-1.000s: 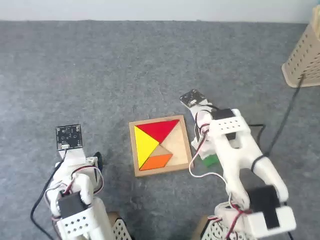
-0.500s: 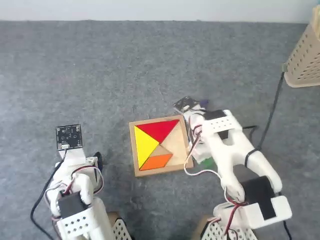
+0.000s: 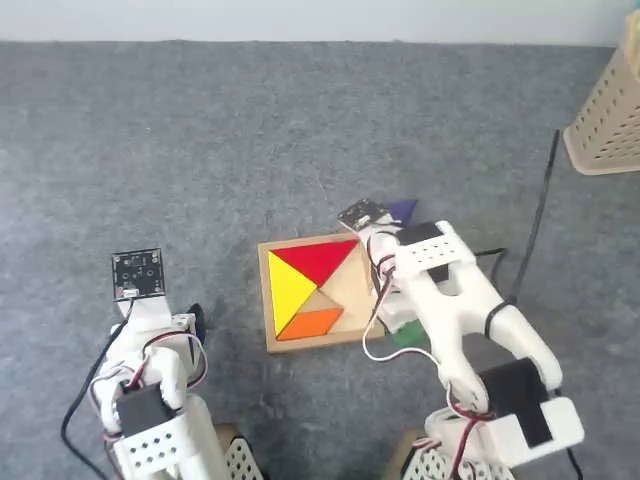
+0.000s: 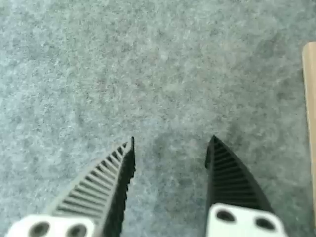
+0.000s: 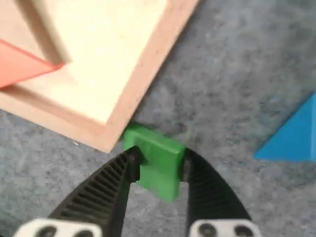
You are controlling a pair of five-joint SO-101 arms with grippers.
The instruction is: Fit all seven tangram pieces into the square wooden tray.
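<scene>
The square wooden tray [image 3: 372, 280] holds a red triangle [image 3: 320, 259], a yellow triangle [image 3: 289, 289] and an orange piece [image 3: 315, 322]. My right gripper [image 5: 159, 157] is shut on a green piece [image 5: 157, 165] just outside a corner of the tray [image 5: 106, 138]. In the high view the green piece [image 3: 406, 336] peeks out under the right arm beside the tray's right edge. My left gripper [image 4: 171, 145] stands open over bare carpet, with nothing between its fingers, left of the tray.
A blue piece [image 5: 295, 137] lies on the carpet close to the green one. A purple piece [image 3: 402, 210] lies beyond the tray's far right corner. A perforated beige basket [image 3: 610, 110] stands at the far right.
The right arm has swung left toward the tray, and the green piece has shifted slightly with it. The purple piece has come into sight. The left arm has stayed still.
</scene>
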